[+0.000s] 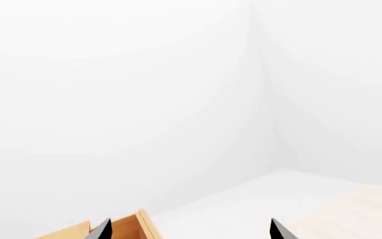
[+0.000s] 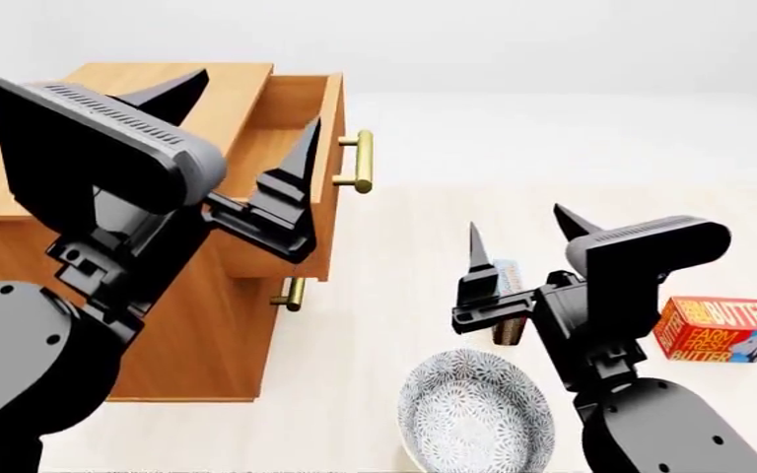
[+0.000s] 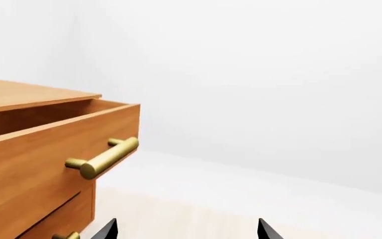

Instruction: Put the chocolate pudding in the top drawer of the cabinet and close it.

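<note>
Top drawer [image 2: 303, 138] pulled open to receive chocolate pudding [image 2: 508, 296], which stands just behind the wide, empty right pincer [image 2: 526, 246]; left pincer [image 2: 253, 123] wide over the drawer.

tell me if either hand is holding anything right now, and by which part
Nothing is held. The left hand and the right hand are both open and empty.
</note>
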### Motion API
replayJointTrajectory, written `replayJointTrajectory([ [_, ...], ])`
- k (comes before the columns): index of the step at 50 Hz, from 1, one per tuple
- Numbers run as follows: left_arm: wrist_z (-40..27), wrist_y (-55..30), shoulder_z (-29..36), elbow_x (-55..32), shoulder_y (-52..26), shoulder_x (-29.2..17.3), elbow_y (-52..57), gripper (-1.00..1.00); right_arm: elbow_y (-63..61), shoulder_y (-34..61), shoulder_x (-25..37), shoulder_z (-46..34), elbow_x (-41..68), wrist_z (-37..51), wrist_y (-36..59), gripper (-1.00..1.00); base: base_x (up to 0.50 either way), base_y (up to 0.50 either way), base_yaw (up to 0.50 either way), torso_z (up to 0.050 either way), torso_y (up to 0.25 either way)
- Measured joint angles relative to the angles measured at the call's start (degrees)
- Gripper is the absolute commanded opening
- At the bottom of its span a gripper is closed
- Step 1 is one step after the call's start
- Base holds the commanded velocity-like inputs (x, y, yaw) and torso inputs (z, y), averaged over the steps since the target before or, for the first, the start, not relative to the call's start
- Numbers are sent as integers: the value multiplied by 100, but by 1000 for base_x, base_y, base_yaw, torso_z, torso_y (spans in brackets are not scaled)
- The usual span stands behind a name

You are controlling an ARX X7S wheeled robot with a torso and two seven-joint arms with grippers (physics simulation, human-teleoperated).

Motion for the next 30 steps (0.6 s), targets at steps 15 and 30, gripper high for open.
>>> replayJointTrajectory([
  [15,-74,-96,74,-60,-224,62,-138,100,-69,-37,25,13,30,45,-27,100,0,0,0,0,0],
  [30,-188,-507,402,164,-1730,560,-2081,100,-240,-133,96,22,57,84,-52,100,0,0,0,0,0],
])
